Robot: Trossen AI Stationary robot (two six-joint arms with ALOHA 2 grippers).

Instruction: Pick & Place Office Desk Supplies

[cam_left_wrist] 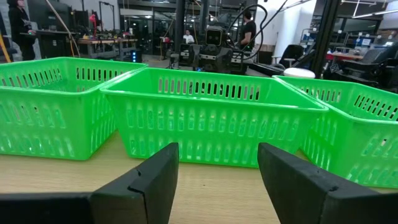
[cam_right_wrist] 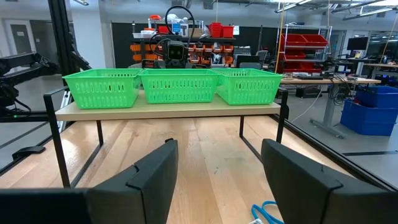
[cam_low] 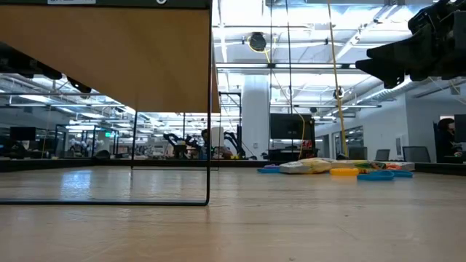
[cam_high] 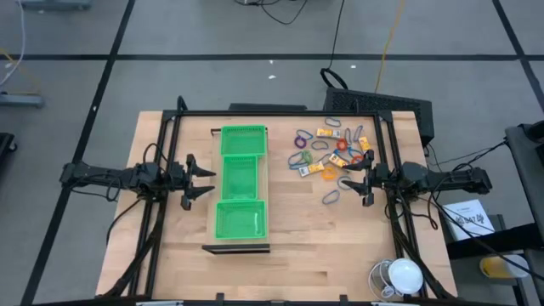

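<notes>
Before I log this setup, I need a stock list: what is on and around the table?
baskets: three, green, in a row on a raised wooden shelf left of the table's middle; nothing seen inside.
loops: several, blue, purple, green, orange-red, loose on the table's far right part.
rectangular pieces: a few, yellow-orange, mixed among the loops.
lamp: one, white, round, at the table's near right corner.
paper: one, white, off the table to the right.
left gripper: open, empty, beside the baskets, facing them.
right gripper: open, empty, at the right edge of the loops.
</notes>
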